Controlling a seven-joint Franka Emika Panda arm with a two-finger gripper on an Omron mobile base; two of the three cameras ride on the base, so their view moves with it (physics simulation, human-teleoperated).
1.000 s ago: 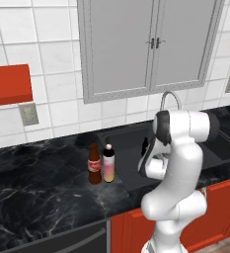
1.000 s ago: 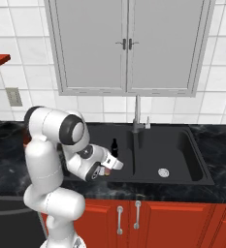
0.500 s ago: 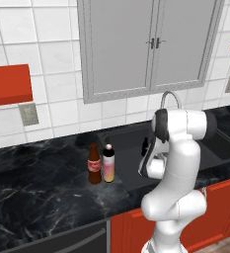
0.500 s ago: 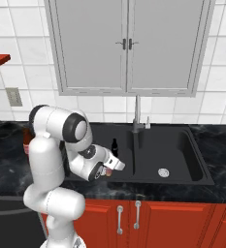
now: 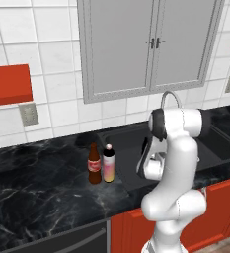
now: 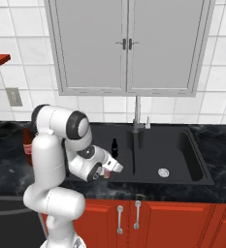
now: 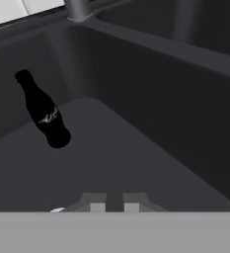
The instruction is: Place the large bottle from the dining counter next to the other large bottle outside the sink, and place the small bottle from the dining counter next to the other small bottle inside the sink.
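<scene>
Nearest us run the red lower cabinet fronts (image 6: 148,218) under a black marble-veined counter (image 5: 32,192). On that counter, just left of the sink, we see a brown large bottle with a red label (image 5: 94,164) and a pale pink large bottle with a white cap (image 5: 108,164), upright and just beside each other.

The two-finger gripper (image 6: 115,166) hangs at the left front of the black sink basin (image 6: 177,160); we see something reddish by its fingers, which are slightly apart, but we cannot tell whether anything is gripped.

Inside the basin a small black bottle (image 7: 43,111) stands alone near the back, left of the middle (upright in the right base view), with a round drain (image 6: 163,172) to the right. Behind rise a grey faucet (image 6: 137,118), white wall tiles (image 5: 52,59) and grey cupboard doors (image 6: 126,46).
</scene>
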